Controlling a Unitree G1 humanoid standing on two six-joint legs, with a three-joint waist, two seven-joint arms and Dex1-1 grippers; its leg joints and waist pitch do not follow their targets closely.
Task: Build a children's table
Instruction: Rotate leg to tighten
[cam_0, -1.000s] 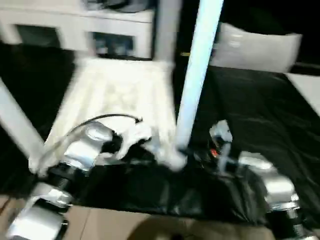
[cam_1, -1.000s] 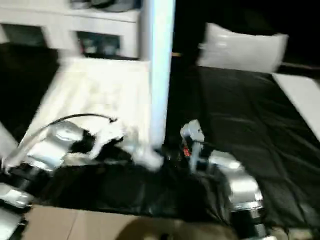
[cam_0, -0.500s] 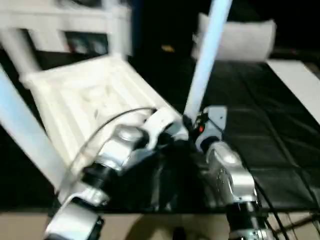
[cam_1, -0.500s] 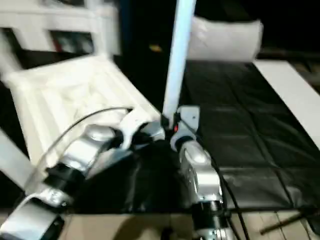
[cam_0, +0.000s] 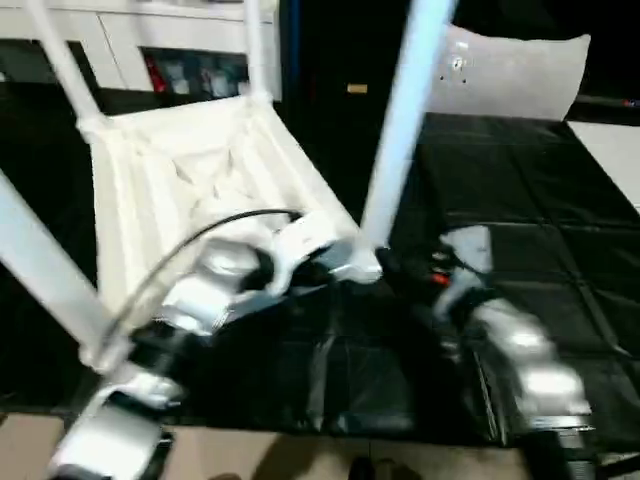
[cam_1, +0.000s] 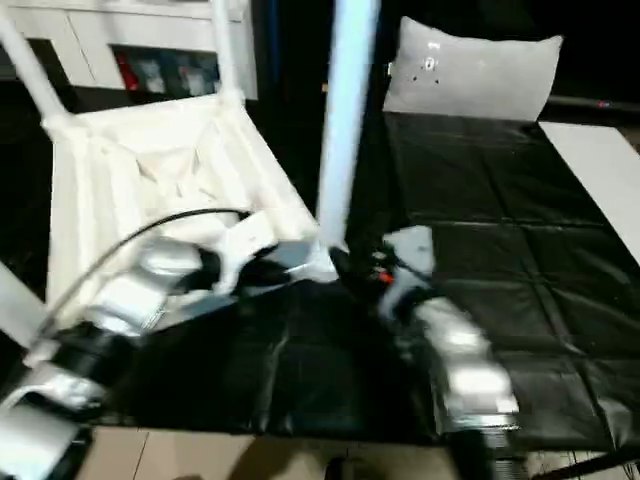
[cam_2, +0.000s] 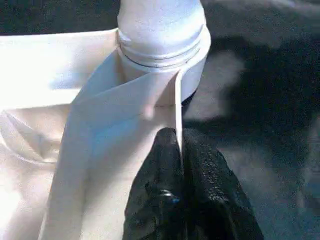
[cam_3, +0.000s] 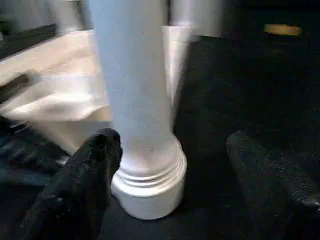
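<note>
The table top (cam_0: 190, 190) lies upside down on the black sheet (cam_0: 520, 200), legs up. The left pincer (cam_2: 181, 172) is clenched on its thin rim beside the corner socket (cam_3: 150, 192) (a leg (cam_0: 400, 130) stands there). The right pincer (cam_3: 170, 165) is released, fingers (cam_3: 87, 175) straddling that leg.

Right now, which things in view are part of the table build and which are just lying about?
Job:
table top, upside down, its rim pinched by the left gripper
leg seated in the near corner socket, between the open fingers of the right gripper

Lying about:
pillow
cabinet
</note>
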